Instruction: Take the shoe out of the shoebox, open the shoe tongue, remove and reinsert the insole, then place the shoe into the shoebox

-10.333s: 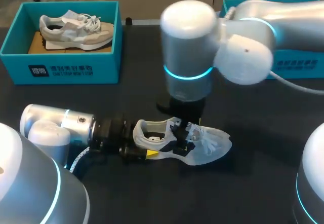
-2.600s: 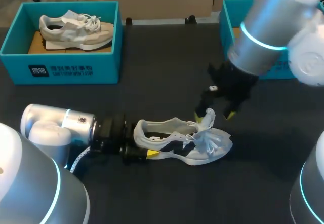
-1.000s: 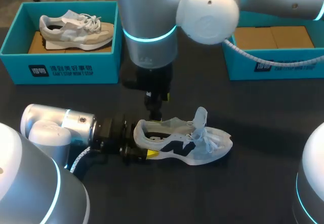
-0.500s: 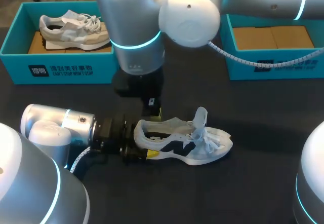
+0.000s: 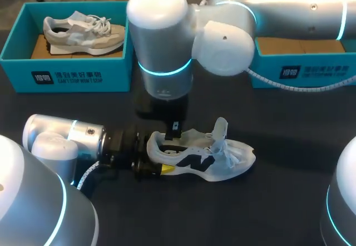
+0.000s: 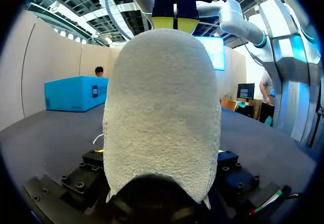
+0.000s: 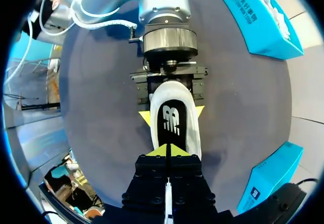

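You've got the black table (image 5: pixel 289 146) w/ two teal boxes at the far side. The left shoebox (image 5: pixel 72 76) holds a grey shoe (image 5: pixel 83 32). The right shoebox (image 5: pixel 300 70) shows only cardboard floor where the arm doesn't hide it.

Your right arm (image 5: pixel 167 34) reaches past the middle and hangs over the work. Your left arm (image 5: pixel 61 140) lies low, coming in from the near left.

The white shoe (image 5: pixel 217 165) sits on the table approx. mid-front, well apart from both boxes, toe pointing right. So step 1 looks done. Tongue (image 5: pixel 221 129) stands up, laces loose, so that's prob. done too.

Insole (image 7: pixel 172 120) lies inside the shoe. You can't tell from here if it's been out and back, but my guess is not yet. That leaves pull, reinsert, then box the shoe.

Left gripper (image 7: pixel 171 114) is clamped on the heel, one yellow tip each side. Right gripper (image 7: pixel 167 150) is closed on nothing, tips together, right above the heel opening.
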Tool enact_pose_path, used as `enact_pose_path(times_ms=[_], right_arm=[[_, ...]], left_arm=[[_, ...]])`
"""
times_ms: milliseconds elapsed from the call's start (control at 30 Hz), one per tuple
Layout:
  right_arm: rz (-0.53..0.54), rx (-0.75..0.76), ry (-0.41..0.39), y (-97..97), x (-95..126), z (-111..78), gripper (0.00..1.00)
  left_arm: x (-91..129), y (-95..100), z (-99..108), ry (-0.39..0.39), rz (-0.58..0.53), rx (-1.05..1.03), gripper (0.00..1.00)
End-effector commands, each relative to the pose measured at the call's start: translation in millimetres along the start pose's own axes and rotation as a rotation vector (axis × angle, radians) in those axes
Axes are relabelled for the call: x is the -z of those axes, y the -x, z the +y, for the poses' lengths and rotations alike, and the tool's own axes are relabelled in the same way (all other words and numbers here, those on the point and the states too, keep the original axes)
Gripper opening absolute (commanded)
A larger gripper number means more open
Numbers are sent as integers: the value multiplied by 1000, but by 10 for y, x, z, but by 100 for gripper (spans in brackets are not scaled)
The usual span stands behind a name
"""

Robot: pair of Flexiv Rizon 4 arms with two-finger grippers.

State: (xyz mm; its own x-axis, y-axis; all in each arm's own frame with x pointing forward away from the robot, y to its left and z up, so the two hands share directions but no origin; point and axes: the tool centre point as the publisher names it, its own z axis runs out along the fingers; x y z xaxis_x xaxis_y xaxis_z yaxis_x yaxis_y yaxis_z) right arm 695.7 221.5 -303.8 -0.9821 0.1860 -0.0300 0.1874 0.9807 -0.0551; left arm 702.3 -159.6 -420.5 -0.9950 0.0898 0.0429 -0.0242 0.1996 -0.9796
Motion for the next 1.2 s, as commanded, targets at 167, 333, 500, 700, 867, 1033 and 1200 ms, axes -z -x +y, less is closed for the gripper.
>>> enact_pose_path(times_ms=[167, 333, 500, 700, 867, 1033, 1200], right_arm=[[20, 25, 37, 140, -218, -66, 0], [40, 43, 51, 241, -415, -76, 0], [60, 45, 61, 271, -539, -88, 0], [54, 67, 51, 239, -670, -61, 0], [49, 85, 41, 222, -784, -59, 0], [38, 83, 32, 197, -849, -94, 0], [18, 43, 23, 188, -887, -230, 0]], left_arm=[[6, 6, 67, 0, -1, 0, 0], [6, 6, 67, 0, -1, 0, 0], [6, 6, 67, 0, -1, 0, 0], [6, 6, 67, 0, -1, 0, 0], [6, 6, 67, 0, -1, 0, 0], [6, 6, 67, 0, -1, 0, 0], [6, 6, 67, 0, -1, 0, 0]])
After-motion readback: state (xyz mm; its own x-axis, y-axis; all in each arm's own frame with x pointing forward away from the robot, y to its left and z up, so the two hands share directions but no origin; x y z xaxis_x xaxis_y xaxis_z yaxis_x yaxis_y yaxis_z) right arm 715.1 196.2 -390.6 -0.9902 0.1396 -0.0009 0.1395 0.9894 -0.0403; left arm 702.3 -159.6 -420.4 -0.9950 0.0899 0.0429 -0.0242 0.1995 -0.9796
